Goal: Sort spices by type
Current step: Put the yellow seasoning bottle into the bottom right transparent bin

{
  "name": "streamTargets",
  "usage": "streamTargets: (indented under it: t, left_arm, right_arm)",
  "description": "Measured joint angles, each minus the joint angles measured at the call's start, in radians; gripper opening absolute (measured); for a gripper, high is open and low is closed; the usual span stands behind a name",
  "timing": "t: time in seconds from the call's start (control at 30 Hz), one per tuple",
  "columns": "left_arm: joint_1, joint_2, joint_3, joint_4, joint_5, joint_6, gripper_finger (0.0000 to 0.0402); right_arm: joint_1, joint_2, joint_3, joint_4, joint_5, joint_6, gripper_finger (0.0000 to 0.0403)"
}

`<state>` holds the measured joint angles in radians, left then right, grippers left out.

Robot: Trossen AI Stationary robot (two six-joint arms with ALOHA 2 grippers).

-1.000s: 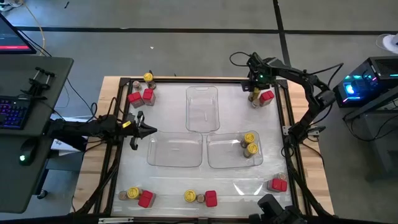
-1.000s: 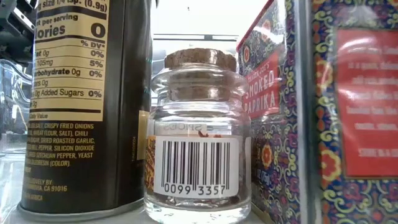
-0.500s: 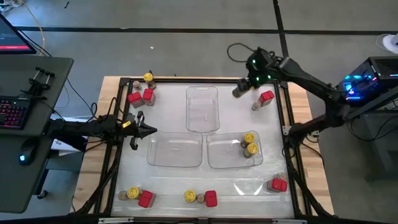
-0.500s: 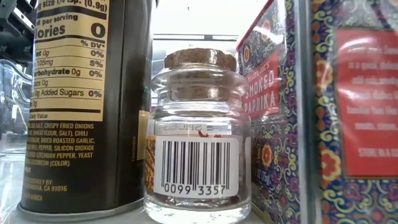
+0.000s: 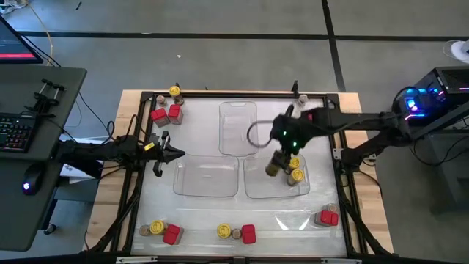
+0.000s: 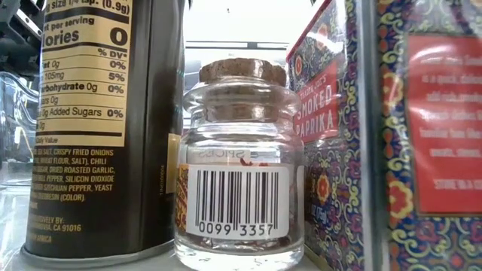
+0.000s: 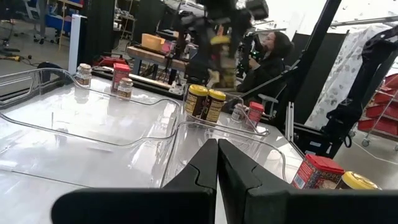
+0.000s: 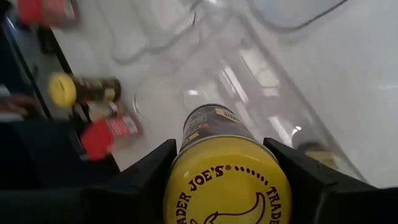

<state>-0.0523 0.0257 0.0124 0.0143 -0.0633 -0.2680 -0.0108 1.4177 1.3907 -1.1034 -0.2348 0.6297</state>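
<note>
Yellow-lidded jar (image 8: 227,180) sits clamped between the right gripper's (image 5: 275,166) jaws, above tray (image 5: 256,187).

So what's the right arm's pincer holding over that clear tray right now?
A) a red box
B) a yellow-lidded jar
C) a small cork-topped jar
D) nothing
B: the right wrist view shows the right pincer gripping a yellow-lidded jar from both sides, and in the high view it hangs over the clear tray that already holds two more yellow-lidded jars.
</note>
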Motion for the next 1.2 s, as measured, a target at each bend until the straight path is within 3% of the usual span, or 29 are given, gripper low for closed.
streamTargets:
  t: [0.33,0.73,0.9,1.07,1.2]
  left_arm:
    - [0.000,0.000,0.000,0.000,0.000,0.000,0.0000]
    - [0.000,0.000,0.000,0.000,0.000,0.000,0.0000]
    - [0.000,0.000,0.000,0.000,0.000,0.000,0.0000]
    - [0.000,0.000,0.000,0.000,0.000,0.000,0.0000]
    - [0.000,0.000,0.000,0.000,0.000,0.000,0.0000]
  right_arm:
    - [0.104,0.194,0.000,-0.035,0.181,-0.118,0.0214]
    - [0.106,0.316,-0.001,-0.070,0.287,-0.187,0.0214]
    - [0.102,0.335,-0.001,-0.071,0.291,-0.206,0.0215]
    - [0.099,0.338,-0.001,-0.079,0.350,-0.198,0.0250]
    - [0.087,0.338,-0.001,-0.085,0.304,-0.186,0.0258]
